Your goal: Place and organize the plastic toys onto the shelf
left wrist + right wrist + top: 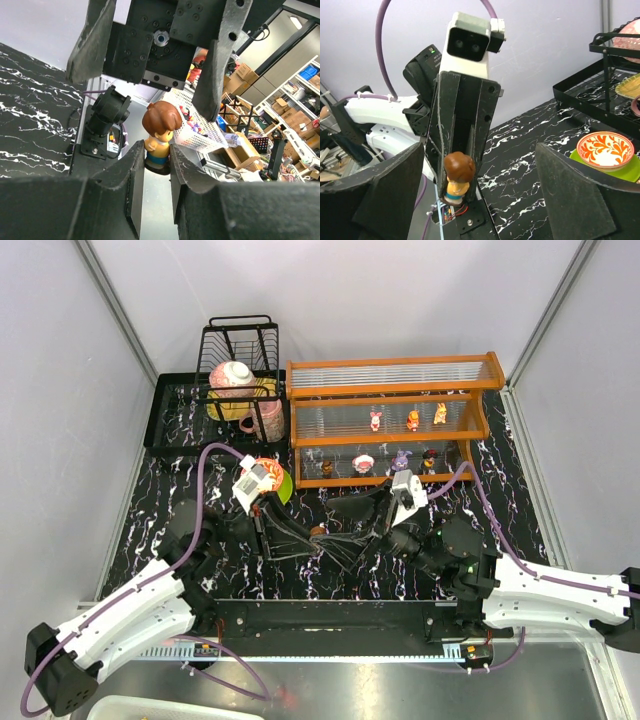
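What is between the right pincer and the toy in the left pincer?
Nothing; the right wrist view shows bare air from right pincer to brown-haired toy.

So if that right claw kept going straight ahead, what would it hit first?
Probably the brown-haired figurine, pinched in the tips of the left gripper. It sits straight ahead of the right gripper, whose fingers are open. Exact depth is hard to judge.

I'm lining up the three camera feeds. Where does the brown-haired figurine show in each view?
Top external: brown-haired figurine, a tiny speck near the centre.
Left wrist: centre, pinched by the left claw.
Right wrist: lower left, in that claw.
Shared landmark: black marbled table, in all three.
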Available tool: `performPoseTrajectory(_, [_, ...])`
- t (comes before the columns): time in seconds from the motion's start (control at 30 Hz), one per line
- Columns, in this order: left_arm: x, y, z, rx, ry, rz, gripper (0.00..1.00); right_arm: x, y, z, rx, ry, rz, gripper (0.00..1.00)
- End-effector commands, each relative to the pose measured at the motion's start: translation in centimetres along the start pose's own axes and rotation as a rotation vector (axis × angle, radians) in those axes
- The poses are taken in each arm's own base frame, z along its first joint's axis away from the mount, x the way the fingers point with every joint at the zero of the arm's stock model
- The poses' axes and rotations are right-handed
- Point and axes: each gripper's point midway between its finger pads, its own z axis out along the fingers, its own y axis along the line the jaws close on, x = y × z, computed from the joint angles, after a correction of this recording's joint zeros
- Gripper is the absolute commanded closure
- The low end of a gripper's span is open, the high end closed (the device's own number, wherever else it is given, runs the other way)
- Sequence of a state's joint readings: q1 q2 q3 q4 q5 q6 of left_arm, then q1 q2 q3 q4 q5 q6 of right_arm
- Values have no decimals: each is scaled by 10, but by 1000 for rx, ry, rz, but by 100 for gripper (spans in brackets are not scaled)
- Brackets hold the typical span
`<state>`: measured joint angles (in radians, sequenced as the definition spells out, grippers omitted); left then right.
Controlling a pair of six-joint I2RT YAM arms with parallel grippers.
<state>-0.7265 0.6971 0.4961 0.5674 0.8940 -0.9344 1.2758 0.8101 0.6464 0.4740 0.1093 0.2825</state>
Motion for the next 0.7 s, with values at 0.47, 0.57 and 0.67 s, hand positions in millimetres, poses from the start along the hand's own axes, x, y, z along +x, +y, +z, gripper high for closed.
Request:
performPoseTrajectory(0.47, [-33, 88, -59, -751, 13, 264, 100, -19, -84, 3, 674, 156, 37, 14])
performPoseTrajectory(0.57, [-41, 96, -74, -859, 7, 289, 100, -11, -88, 15, 735, 198, 58, 17])
performPoseTrajectory(0.67, [-45, 101, -82, -923, -6, 291, 100, -2, -89, 28, 774, 214, 104, 20])
